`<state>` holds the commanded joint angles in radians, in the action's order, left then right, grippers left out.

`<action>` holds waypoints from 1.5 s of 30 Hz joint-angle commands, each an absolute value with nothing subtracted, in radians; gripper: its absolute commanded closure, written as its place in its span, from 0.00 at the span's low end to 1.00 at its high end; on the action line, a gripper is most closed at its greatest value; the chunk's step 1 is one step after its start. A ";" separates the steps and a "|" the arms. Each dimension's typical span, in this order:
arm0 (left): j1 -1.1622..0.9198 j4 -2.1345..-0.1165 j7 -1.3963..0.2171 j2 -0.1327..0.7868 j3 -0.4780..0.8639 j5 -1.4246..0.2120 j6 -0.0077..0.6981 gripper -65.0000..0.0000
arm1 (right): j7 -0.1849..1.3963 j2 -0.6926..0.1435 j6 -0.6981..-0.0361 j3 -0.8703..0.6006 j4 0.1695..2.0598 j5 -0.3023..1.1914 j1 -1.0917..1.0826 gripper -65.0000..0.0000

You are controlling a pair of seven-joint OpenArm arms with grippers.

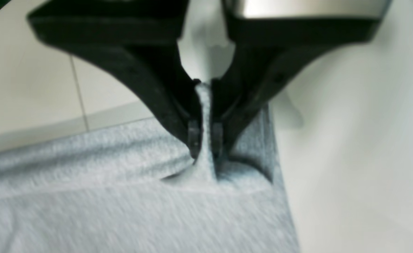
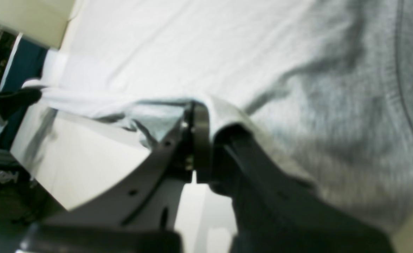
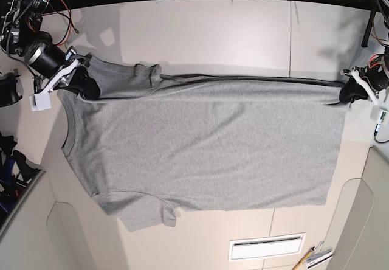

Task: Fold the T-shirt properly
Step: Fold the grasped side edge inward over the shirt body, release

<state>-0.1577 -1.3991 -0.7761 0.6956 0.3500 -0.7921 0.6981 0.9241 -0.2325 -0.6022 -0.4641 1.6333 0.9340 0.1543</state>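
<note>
The heather-grey T-shirt (image 3: 206,148) lies spread on the table with its plain side up, ribbed neck (image 3: 65,130) at the left and hem at the right. My right gripper (image 3: 85,86) is shut on the far shoulder by the collar. In the right wrist view the fabric (image 2: 333,123) drapes over its closed fingertips (image 2: 201,140). My left gripper (image 3: 349,92) is shut on the far hem corner. The left wrist view shows a pinched ridge of cloth (image 1: 122,211) between its pads (image 1: 194,140). The far edge is pulled taut between both grippers.
The pale table (image 3: 213,33) extends beyond the shirt's far edge. A white slotted plate (image 3: 265,247) and some pens (image 3: 313,258) lie at the near edge. Cables and motor hardware (image 3: 30,14) crowd the far left corner.
</note>
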 joint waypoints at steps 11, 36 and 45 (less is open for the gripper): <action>-0.008 -1.213 -0.635 0.691 0.247 -0.687 0.698 1.00 | 0.885 -0.232 -0.602 -0.445 1.362 0.855 -0.111 1.00; 0.002 -1.256 -0.828 0.638 0.471 -0.931 0.698 0.30 | 1.036 -0.255 -0.598 -0.706 1.385 0.868 -0.043 0.50; -0.003 -1.153 -0.807 0.624 0.481 -0.855 0.698 0.30 | 0.983 -0.247 -0.598 -0.747 1.383 0.872 0.093 0.38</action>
